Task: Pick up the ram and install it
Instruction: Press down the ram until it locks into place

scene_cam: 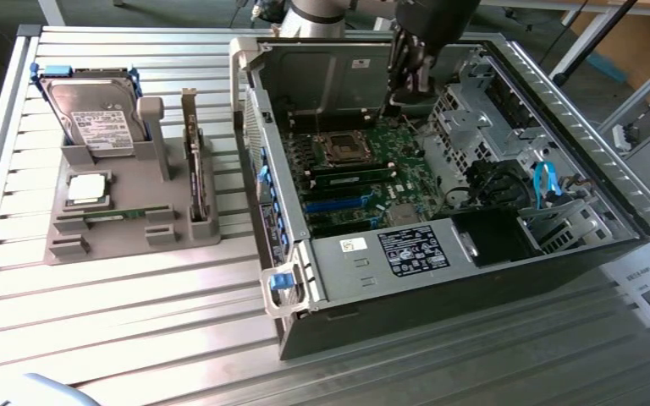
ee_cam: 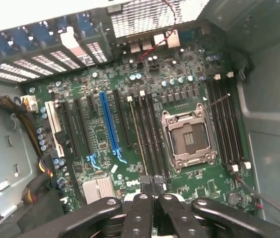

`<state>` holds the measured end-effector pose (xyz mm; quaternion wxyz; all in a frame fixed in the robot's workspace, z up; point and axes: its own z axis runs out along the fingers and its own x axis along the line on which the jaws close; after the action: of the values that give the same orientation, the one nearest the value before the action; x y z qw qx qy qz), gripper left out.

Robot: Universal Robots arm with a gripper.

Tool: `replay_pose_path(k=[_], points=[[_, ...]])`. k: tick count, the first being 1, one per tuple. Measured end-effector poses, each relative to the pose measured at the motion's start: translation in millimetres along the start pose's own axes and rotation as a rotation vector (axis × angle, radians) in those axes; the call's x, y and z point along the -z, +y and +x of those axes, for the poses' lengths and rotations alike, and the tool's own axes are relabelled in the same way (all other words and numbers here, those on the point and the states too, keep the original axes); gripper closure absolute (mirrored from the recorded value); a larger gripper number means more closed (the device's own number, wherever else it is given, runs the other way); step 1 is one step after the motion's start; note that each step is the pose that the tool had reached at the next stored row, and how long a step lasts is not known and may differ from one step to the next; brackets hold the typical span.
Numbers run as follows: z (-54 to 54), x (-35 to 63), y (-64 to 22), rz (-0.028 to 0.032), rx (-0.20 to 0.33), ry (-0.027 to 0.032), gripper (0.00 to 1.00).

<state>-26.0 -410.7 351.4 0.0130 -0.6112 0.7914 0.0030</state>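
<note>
Black gripper (ee_cam: 152, 196) pressed together, hovering inside the open grey computer case (scene_cam: 596, 245) above the green motherboard (ee_cam: 130, 124). A thin green ram stick (ee_cam: 139, 134) stands edge-on in its slot: light, stiff, fragile; best pinched along the top edge.

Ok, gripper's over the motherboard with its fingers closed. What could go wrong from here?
1. The thin board that looks like the ram stands edge-on in a slot just ahead of the shut gripper. I cannot tell whether it is fully seated, so it may be tilted or unlatched.
2. The open CPU socket lies right beside those slots, so a sideways slip of the gripper could strike it.
</note>
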Motion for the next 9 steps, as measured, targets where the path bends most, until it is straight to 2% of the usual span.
replay_pose_path(k=[9], points=[[0.0, -0.2, 0.0, 0.0032, -0.129, 0.0014, 0.9]])
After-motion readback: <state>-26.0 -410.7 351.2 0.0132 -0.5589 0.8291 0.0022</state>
